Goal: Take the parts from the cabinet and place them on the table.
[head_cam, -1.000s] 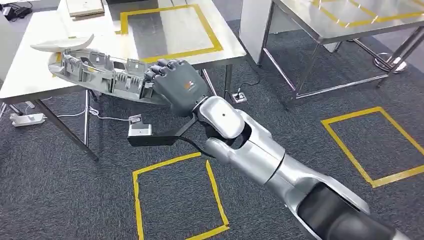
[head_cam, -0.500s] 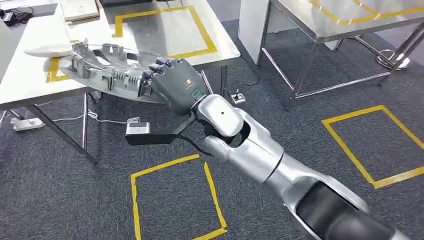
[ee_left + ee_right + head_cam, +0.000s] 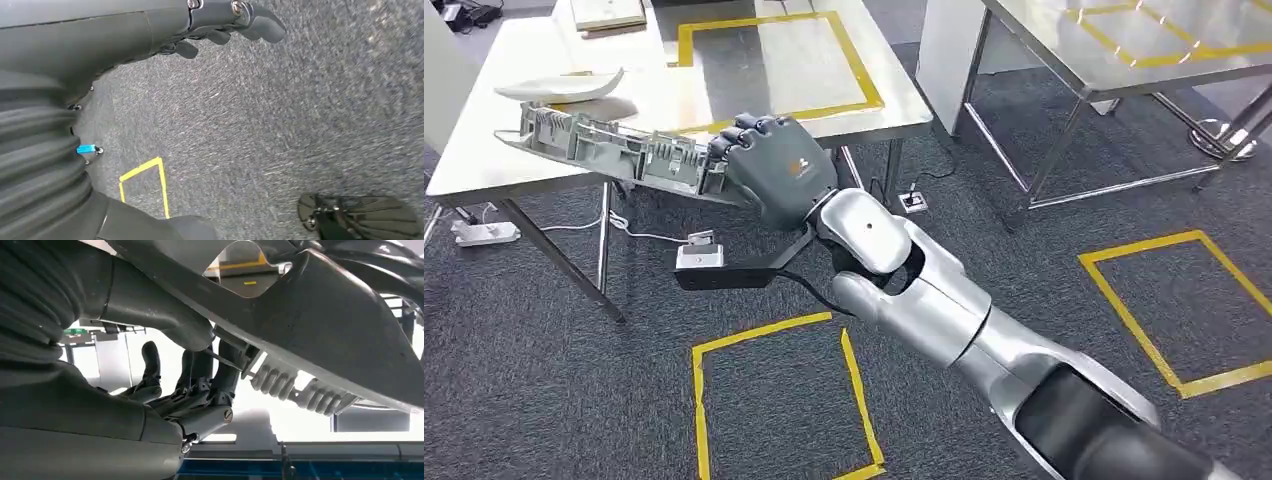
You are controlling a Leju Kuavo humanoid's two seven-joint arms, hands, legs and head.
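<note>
I am looking at the desk (image 3: 754,75) beyond my right hand (image 3: 776,170), its top carrying a yellow tape rectangle (image 3: 774,60) just past the fingers. A pale curved part (image 3: 559,88) is lying on the desk well out from the hand, and a flat board (image 3: 609,12) is resting at the far edge. Grey carpet floor (image 3: 554,400) is spreading beneath, with yellow tape squares (image 3: 774,390).

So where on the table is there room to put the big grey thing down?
The patch inside the yellow tape square on the table looks bare. The near left side is crowded: the white curved part lies there, and the grey part in the right hand hangs over it.
</note>
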